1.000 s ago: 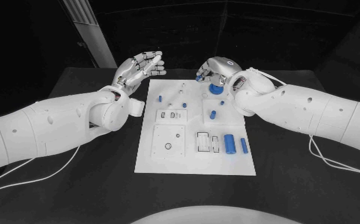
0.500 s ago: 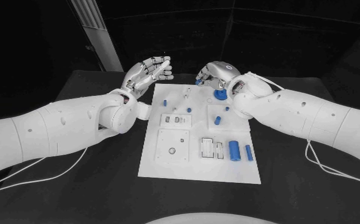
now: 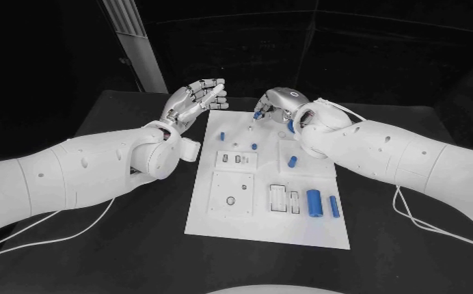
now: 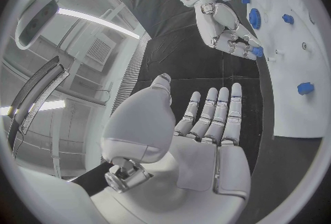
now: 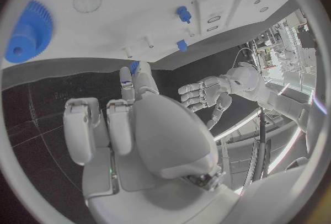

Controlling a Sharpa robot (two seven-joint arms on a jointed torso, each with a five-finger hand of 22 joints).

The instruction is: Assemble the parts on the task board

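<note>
Since a second ago, little has moved. Right hand (image 3: 279, 104) still pinches a small blue part (image 3: 258, 111) over the far edge of the white task board (image 3: 268, 229). Left hand (image 3: 195, 98) stays raised beside the board's far left corner, fingers apart, holding nothing.

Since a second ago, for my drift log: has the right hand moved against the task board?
Yes, slightly: the right hand, pinching a blue part, edged leftward along the task board's far edge.
</note>
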